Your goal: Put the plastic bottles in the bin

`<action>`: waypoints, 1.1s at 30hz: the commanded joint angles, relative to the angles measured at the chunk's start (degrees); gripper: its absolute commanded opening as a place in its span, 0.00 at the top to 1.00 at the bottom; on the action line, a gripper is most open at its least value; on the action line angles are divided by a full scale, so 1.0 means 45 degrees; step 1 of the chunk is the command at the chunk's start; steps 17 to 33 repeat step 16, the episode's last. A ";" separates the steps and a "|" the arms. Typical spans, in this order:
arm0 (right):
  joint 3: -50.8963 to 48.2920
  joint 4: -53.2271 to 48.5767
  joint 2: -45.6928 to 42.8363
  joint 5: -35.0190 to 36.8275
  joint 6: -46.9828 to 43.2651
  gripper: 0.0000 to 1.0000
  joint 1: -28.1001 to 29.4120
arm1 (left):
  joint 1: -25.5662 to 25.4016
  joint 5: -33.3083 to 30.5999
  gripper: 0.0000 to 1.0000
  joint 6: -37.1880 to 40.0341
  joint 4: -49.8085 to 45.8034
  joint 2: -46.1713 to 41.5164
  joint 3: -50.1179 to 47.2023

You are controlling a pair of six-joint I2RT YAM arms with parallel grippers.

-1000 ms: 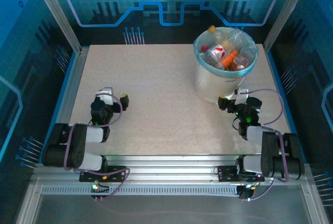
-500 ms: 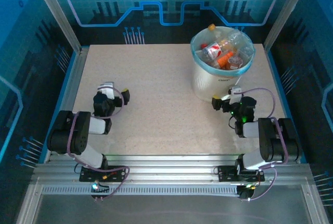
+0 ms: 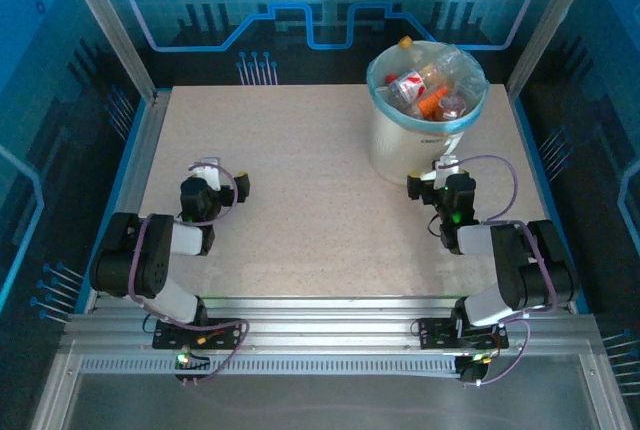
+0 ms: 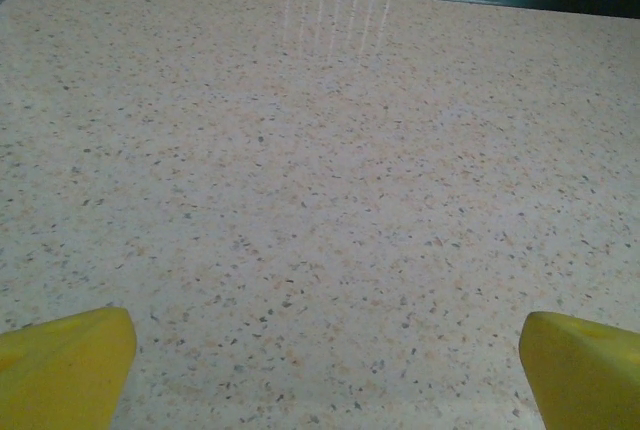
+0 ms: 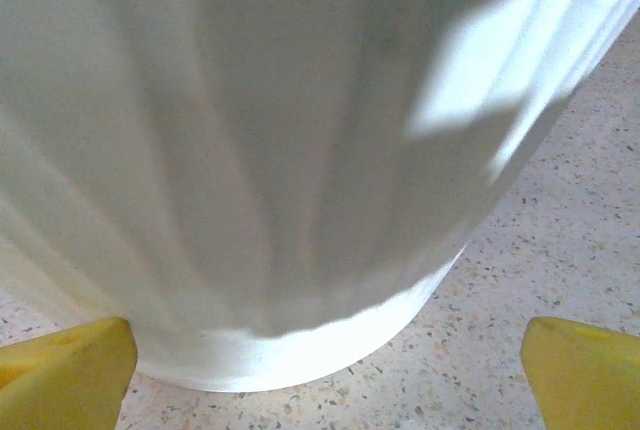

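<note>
Bottles (image 3: 425,90) heaped in bin (image 3: 398,155); job looked done.
My left gripper (image 3: 222,176) and right gripper (image 3: 431,176) stood spread, empty; next move needed only retreat from bin.

Top view overhead; wrist views low, forward — right close to bin (image 5: 250,150).

The plastic bottles (image 3: 425,90) lie heaped inside the upright white, blue-lined bin (image 3: 400,150), far right.
</note>
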 commanded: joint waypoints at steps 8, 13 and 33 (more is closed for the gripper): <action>0.0253 0.0004 0.0103 0.0845 -0.0042 0.00 -0.0027 | 0.0033 0.0611 0.01 0.0194 -0.0244 -0.0163 0.0340; 0.0253 -0.0011 0.0103 0.0858 -0.0045 0.00 -0.0022 | 0.0033 0.0539 0.01 0.0199 -0.0292 -0.0170 0.0358; 0.0250 -0.0011 0.0098 0.0835 -0.0043 0.00 -0.0037 | -0.0146 0.0060 0.01 0.0292 -0.0260 -0.0170 0.0344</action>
